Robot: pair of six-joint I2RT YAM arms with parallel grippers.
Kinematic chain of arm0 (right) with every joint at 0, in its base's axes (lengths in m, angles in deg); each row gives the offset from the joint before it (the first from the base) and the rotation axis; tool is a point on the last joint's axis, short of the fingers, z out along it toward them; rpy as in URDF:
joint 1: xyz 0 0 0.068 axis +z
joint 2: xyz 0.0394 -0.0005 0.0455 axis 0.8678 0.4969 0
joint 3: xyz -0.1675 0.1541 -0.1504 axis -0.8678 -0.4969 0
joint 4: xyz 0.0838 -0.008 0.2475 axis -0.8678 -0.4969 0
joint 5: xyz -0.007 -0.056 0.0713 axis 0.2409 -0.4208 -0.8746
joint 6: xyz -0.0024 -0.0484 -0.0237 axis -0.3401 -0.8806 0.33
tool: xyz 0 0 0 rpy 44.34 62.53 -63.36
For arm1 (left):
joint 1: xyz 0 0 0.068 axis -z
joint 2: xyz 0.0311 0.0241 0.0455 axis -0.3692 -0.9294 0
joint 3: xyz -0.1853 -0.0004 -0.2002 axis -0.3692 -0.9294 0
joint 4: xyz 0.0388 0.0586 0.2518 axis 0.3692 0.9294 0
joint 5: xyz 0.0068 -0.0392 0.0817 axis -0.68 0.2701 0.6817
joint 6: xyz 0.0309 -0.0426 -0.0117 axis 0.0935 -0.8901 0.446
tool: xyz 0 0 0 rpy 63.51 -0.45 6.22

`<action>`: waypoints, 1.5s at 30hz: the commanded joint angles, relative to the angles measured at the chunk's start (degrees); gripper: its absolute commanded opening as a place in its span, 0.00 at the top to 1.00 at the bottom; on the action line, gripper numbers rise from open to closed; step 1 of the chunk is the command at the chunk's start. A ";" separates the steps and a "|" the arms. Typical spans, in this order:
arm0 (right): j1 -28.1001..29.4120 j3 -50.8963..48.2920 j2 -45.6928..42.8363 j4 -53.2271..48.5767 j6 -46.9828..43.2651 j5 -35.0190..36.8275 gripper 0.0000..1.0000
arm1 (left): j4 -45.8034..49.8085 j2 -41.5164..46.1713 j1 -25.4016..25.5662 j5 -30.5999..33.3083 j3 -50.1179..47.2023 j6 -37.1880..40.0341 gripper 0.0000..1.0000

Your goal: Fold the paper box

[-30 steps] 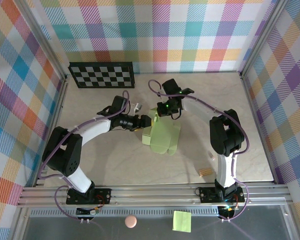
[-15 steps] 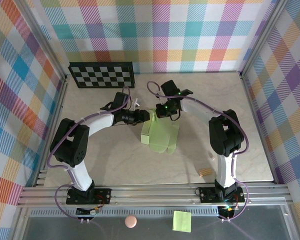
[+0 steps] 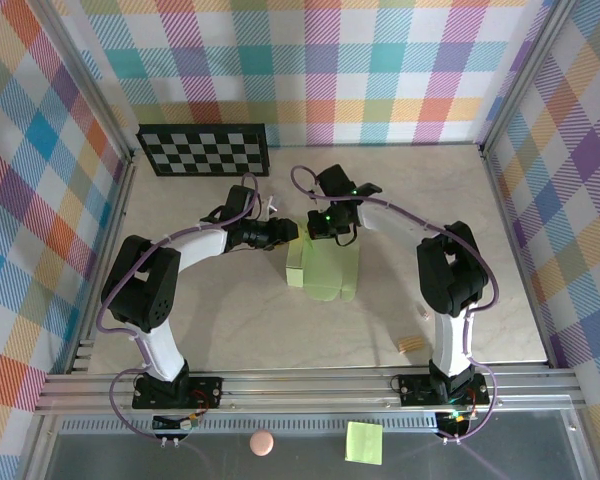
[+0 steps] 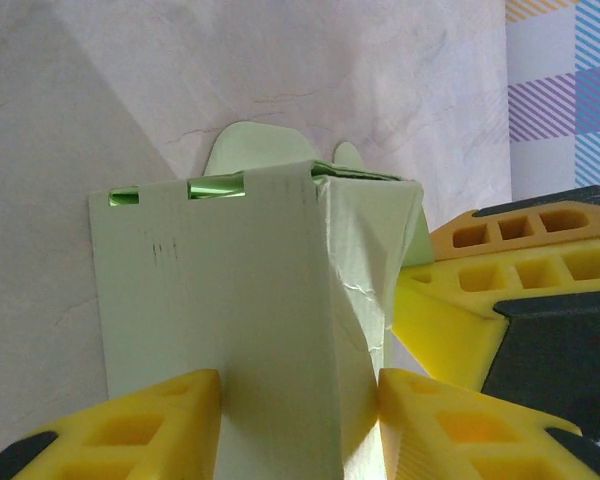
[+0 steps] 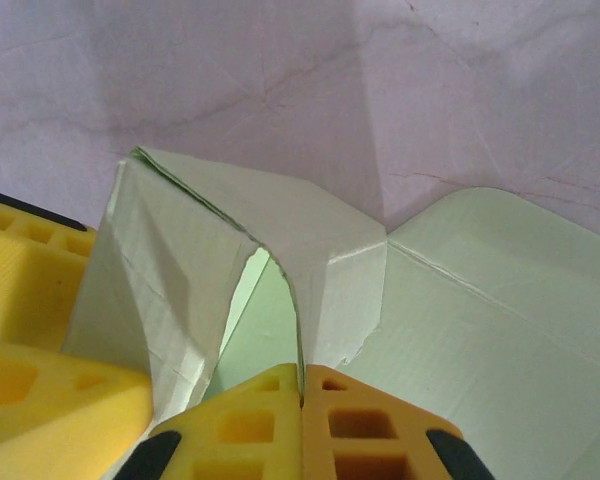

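Card sits at mid-worktop (image 3: 210, 320) in the top view. The paper box (image 3: 325, 270) has its long axis running far to near. Both hands meet at its far end, the left hand (image 3: 288, 232) reaching in from the left and the right hand (image 3: 327, 224) from the far right, so neither is plainly nearer.

In the left wrist view the box stands straight ahead of the left hand (image 4: 300, 400). That hand is part open with a raised wall between its fingers (image 4: 130, 430); whether both press the card I cannot tell.

In the right wrist view the right hand (image 5: 302, 395) is fully closed, pinching the edge of an upright flap. The remaining card lies flat to its right. The coming crease likely turns on the wall shared between the two hands.
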 commanded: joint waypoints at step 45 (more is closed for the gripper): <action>1.73 -11.41 -4.08 4.93 10.96 1.35 1.00 | -3.84 -3.02 -0.66 1.81 7.43 -4.43 0.46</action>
